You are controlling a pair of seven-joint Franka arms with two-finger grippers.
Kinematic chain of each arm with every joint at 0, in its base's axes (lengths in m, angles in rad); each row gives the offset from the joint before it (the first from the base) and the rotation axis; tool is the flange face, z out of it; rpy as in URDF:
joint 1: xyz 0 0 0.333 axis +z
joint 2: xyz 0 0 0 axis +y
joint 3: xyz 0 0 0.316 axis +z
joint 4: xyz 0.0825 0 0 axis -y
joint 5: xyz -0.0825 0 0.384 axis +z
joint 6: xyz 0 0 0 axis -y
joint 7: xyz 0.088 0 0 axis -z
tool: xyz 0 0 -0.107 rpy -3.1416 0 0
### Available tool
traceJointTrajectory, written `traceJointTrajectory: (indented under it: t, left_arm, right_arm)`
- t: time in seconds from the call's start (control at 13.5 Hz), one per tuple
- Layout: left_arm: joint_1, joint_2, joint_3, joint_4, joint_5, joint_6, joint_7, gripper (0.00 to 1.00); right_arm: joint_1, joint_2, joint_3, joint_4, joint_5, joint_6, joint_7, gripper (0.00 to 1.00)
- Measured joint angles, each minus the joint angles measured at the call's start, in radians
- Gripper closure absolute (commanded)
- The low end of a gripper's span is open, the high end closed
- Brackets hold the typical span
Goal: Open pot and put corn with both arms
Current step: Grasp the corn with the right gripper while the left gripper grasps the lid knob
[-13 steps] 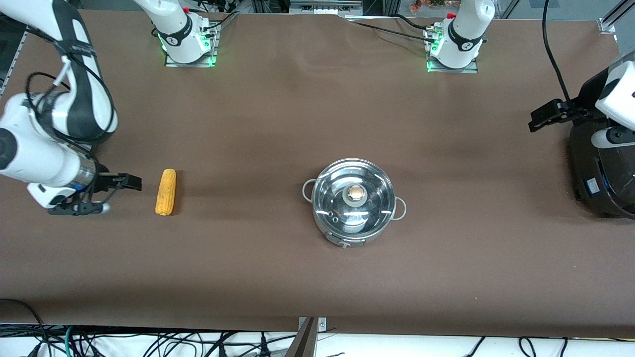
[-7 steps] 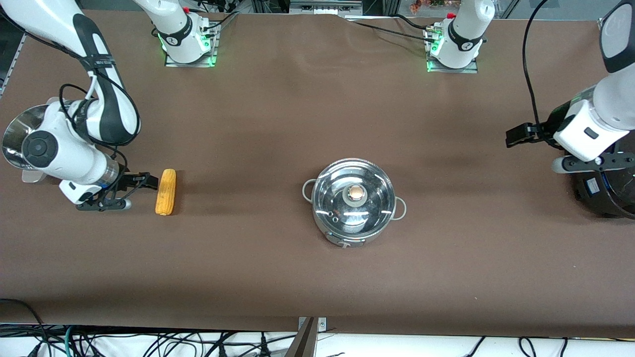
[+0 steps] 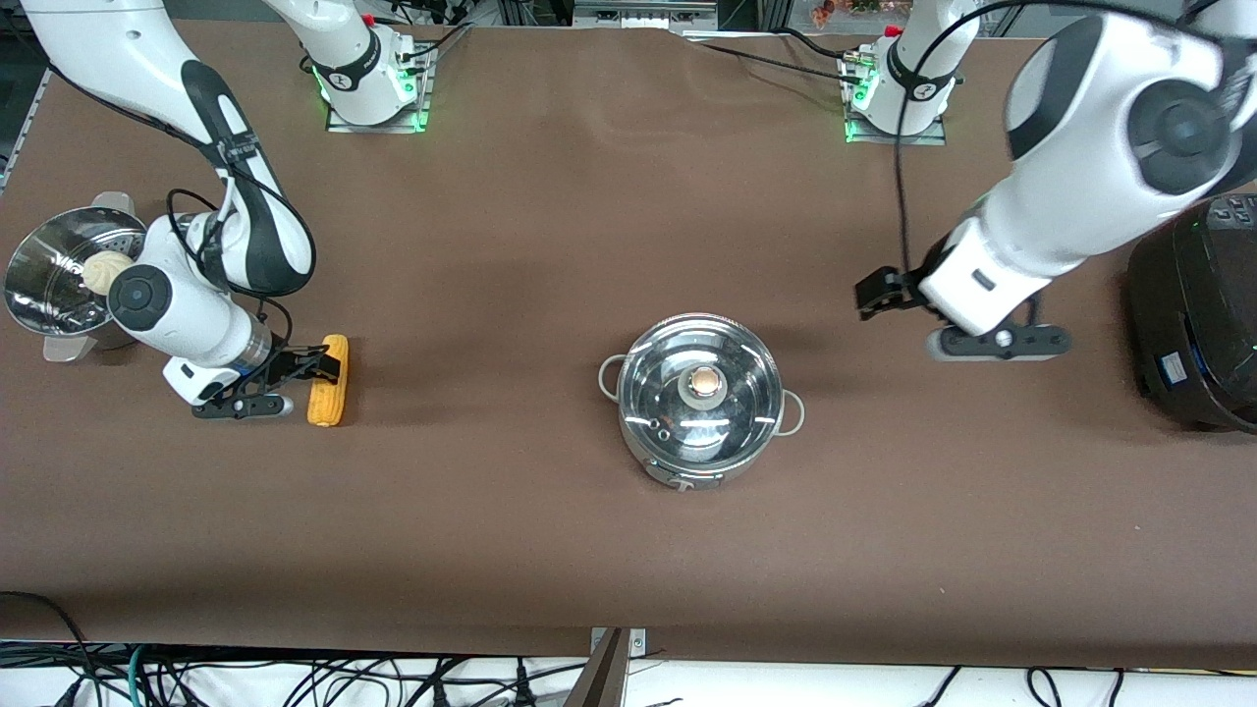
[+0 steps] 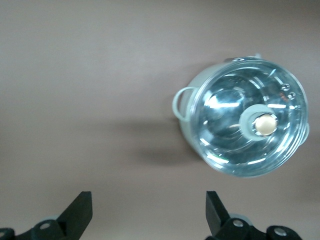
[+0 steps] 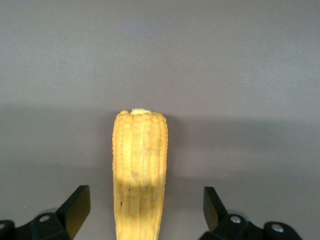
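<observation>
Your right end effector [image 3: 319, 366] is low at the corn [image 3: 328, 380], fingers [image 5: 75, 207] spread wide w/ the cob's end sitting between them in the right wrist view; nothing gripped yet, and you can't tell whether either finger touches the cob. The corn lies flat on the brown tabletop [image 3: 550, 216] toward the right arm's end, long axis running roughly toward the front camera. Just outboard of that arm sits a perforated steel steamer basket [image 3: 49, 280] w/ a white bun [image 3: 102, 270] in it, near the tabletop edge. Your left end effector [image 3: 874, 293] hangs in the air over bare tabletop, beside the pot [image 3: 700, 398] on the side toward the left arm's end, fingers [image 4: 80, 212] also wide apart and empty; the left wrist view looks down on the pot w/ the tabletop between the fingers. The pot stands mid-tabletop, upright, glass lid [image 3: 701, 388] on, beige knob [image 3: 704, 379] centred, loop handle each side. A big black cooker [image 3: 1193, 324] sits at the left arm's end, well apart from the pot.
</observation>
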Motion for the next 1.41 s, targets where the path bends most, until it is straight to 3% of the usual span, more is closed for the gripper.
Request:
traceJointTrajectory:
  t: [0.3, 0.67, 1.19, 1.41]
  left_arm:
    - [-0.099, 0.101, -0.003, 0.019, -0.015, 0.112, -0.129, 0.0]
    - [-0.213, 0.264, -0.001, 0.154, -0.015, 0.16, -0.247, 0.0]
    - [-0.242, 0.375, 0.001, 0.19, -0.015, 0.252, -0.261, 0.01]
    - [-0.244, 0.391, 0.002, 0.193, -0.015, 0.257, -0.261, 0.06]
  right_arm:
    - [0.0, 0.046, 0.003, -0.009, 0.0, 0.07, 0.004, 0.0]
    - [0.005, 0.054, 0.029, -0.021, 0.0, 0.085, 0.056, 0.0]
    - [0.005, 0.055, 0.028, -0.048, 0.0, 0.118, 0.059, 0.0]
    - [-0.002, 0.061, 0.025, -0.052, 0.0, 0.119, 0.058, 0.02]
